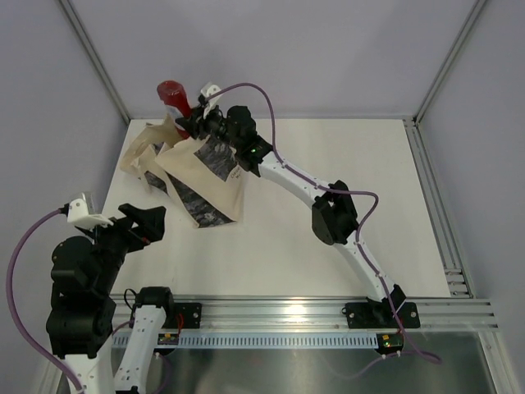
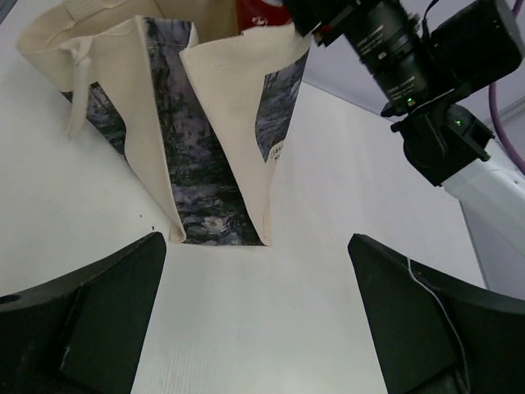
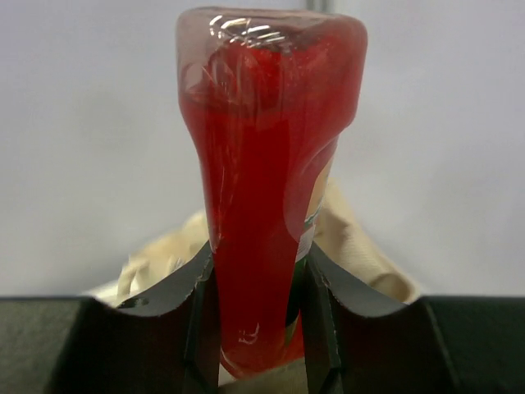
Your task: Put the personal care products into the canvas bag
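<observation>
A red bottle (image 1: 174, 97) (image 3: 262, 180) stands up out of my right gripper (image 1: 190, 123) (image 3: 256, 316), which is shut on its lower part. It hangs just above the far end of the beige canvas bag (image 1: 197, 176) (image 2: 213, 123), whose cloth rim (image 3: 353, 246) shows behind the bottle. The bag lies on the table at the back left, with its dark printed panel facing up. My left gripper (image 1: 143, 223) (image 2: 256, 320) is open, high over the table in front of the bag's near end, with nothing between its fingers. No other bottle is in view.
The white table (image 1: 344, 164) is edged by aluminium rails (image 1: 435, 205) on the right and at the front. Grey walls rise behind it. My right arm (image 1: 328, 205) stretches across the middle of the table toward the bag.
</observation>
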Controlling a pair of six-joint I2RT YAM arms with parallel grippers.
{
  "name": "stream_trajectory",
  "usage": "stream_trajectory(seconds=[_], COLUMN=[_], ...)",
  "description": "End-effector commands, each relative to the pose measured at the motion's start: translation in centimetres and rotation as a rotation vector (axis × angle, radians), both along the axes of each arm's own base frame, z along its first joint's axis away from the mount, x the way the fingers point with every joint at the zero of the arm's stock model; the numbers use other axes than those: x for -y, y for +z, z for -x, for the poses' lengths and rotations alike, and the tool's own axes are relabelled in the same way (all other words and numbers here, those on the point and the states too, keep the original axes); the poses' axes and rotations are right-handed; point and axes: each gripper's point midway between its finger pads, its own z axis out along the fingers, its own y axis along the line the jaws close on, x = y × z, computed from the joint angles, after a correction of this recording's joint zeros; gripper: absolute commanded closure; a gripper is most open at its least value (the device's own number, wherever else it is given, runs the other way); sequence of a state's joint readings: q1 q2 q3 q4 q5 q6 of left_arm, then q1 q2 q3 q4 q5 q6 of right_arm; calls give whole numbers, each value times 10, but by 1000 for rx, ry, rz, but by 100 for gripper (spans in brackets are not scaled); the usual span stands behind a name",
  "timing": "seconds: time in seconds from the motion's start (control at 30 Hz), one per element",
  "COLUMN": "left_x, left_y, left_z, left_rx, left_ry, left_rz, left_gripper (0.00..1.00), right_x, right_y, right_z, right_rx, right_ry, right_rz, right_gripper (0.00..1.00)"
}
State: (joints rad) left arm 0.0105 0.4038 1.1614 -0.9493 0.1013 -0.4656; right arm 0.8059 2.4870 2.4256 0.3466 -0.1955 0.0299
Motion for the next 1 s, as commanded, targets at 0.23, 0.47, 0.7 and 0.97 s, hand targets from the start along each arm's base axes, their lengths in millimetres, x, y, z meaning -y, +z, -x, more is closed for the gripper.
stream_trajectory(seconds=[0.23,0.47,0.7,0.97], left_x=[-1,1,5,2], left_y=[0,-4,-2,-3], left_z=[8,5,3,11], left_rx=[78,75,89,91], left_ry=[17,-9,-35,-21], left_rz=[29,-1,-9,-17], left_gripper=[1,1,1,1], right_x=[43,70,79,89], right_y=[99,73,47,61], right_z=[79,63,46,116], right_rx=[422,341,268,131], right_ry=[153,119,110,557], right_rz=[106,242,321,282], right_gripper=[66,35,12,5])
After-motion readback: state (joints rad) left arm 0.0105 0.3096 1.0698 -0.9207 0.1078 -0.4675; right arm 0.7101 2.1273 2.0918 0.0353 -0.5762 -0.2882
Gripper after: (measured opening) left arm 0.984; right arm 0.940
